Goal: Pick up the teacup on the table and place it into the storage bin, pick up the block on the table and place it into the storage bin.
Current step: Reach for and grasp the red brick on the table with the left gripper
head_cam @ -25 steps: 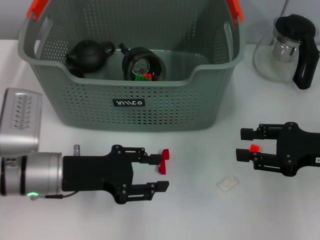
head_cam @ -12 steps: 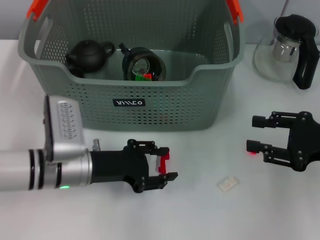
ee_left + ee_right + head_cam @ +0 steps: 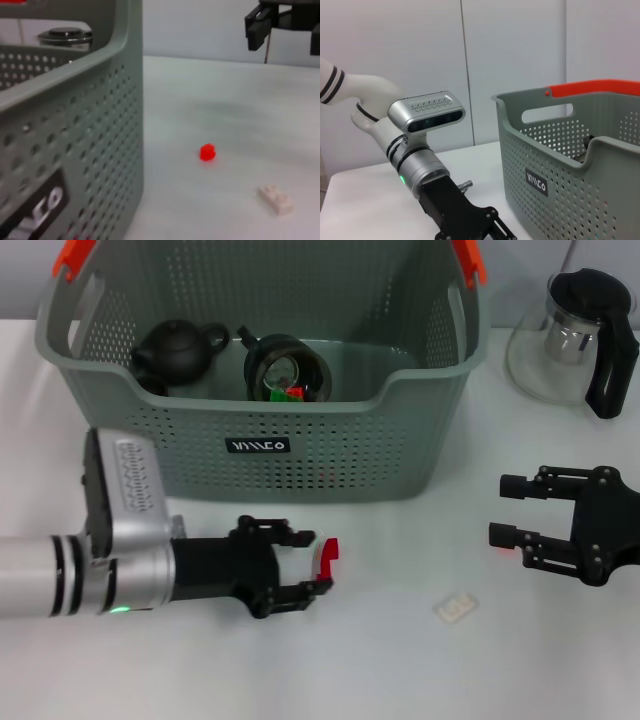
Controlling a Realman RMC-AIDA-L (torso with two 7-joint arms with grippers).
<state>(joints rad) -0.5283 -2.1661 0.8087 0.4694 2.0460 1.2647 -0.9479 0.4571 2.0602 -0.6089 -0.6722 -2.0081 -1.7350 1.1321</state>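
Note:
The grey-green storage bin (image 3: pixel 400 440) stands at the back, also seen as the storage bin (image 3: pixel 580 170) and the storage bin (image 3: pixel 75 125). Inside it a dark teacup (image 3: pixel 286 368) lies next to a black teapot (image 3: pixel 180 348). A red block (image 3: pixel 329 558) sits on the table in front of the bin, right at the fingertips of my open left gripper (image 3: pixel 312 562). My right gripper (image 3: pixel 512 510) is open at the right, over a small red block (image 3: pixel 497 547), which also shows as the small red block (image 3: pixel 207 152).
A pale flat brick (image 3: pixel 455 608) lies between the two grippers, seen too as the pale brick (image 3: pixel 275 199). A glass kettle with a black handle (image 3: pixel 575 335) stands at the back right. My left arm (image 3: pixel 425 165) reaches across the table.
My left gripper swung in low around the red block, then drew back a little to the left. The right gripper barely moved, with the small red block still on the table.

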